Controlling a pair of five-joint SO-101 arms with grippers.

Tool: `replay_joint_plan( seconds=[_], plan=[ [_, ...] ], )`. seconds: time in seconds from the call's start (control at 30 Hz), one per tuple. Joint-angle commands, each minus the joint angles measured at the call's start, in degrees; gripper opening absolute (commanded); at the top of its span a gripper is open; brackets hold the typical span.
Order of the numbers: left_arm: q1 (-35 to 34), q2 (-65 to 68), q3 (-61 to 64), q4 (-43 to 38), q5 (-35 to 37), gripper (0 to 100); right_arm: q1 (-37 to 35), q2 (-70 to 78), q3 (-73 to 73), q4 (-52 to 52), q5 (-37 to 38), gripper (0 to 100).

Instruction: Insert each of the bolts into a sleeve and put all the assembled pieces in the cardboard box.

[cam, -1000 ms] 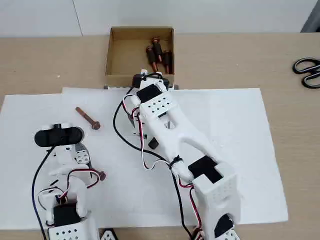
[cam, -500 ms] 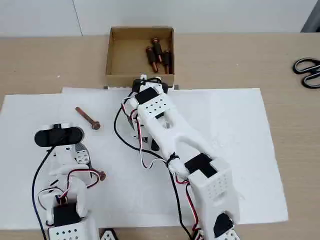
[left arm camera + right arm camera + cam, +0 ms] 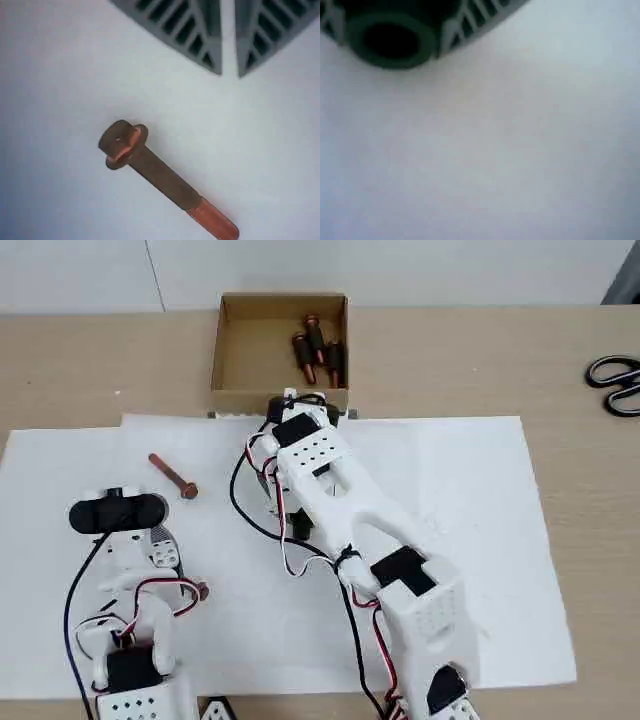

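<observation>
Left gripper (image 3: 227, 55): 2 grey ribbed fingers sit almost together with a thin slit between them and nothing held. It hangs over the white paper (image 3: 480, 500) at the near left of the table (image 3: 100, 360).
Right gripper (image 3: 395, 20): clamped on a dark sleeve (image 3: 390, 42) whose open bore faces the wrist camera. In the high view the right arm (image 3: 330, 480) stretches across the paper, its wrist just short of the box's front wall.
Bolts on the paper: 1 loose bolt (image 3: 170, 475) lies flat ahead of the left arm, well apart from the right arm. The head of a 2nd bolt (image 3: 202, 590) peeps out beside the left arm's cables.
Bolt under the left wrist (image 3: 160, 175): it lies flat on the paper near the fingertips, not touching them. I cannot tell which of the 2 it is.
Step in hand: probably fetching a bolt for the sleeve, since the sleeve is gripped and no bolt is picked up yet.
Next move: the left fingers would need to open, straddle the shank and close on it. The bolt's tip must then line up squarely with the bore.
Cardboard box (image 3: 255, 345): open-topped, beyond the paper. It holds a cluster of about 3 assembled pieces (image 3: 318, 348) in its right half, and the left half is bare.
Progress: seemingly past halfway, with 2 bolts left outside.
</observation>
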Motion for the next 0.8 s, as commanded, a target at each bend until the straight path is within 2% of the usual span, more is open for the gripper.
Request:
replay_joint_plan(
  seconds=[0.0,0.17,0.3,0.43,0.5,0.57,0.77],
  plan=[
    [-0.26,-0.35,-0.31,-1.41,-0.09,1,-0.31,-9.01,-2.37,-0.31,0.09,0.2],
    [1.58,-0.26,-0.31,-1.58,-0.09,1,0.75,-17.19,-2.20,2.51,4.66,0.2],
    [3.78,-0.26,-0.31,-1.23,-0.09,1,3.30,-24.75,-2.29,7.52,4.84,0.2],
    [2.29,-0.35,-0.57,-0.62,-0.26,1,9.01,-31.69,-1.23,11.38,5.71,0.2],
    [1.32,-0.09,-3.03,-0.79,-3.69,1,12.88,-35.21,0.18,11.38,8.62,0.2],
    [1.23,0.00,-8.04,2.55,-7.65,1,16.57,-38.11,2.11,11.38,10.73,0.2],
    [0.88,3.43,-24.92,18.73,-8.09,1,25.10,-44.53,12.13,11.30,14.24,0.2]
  ],
)
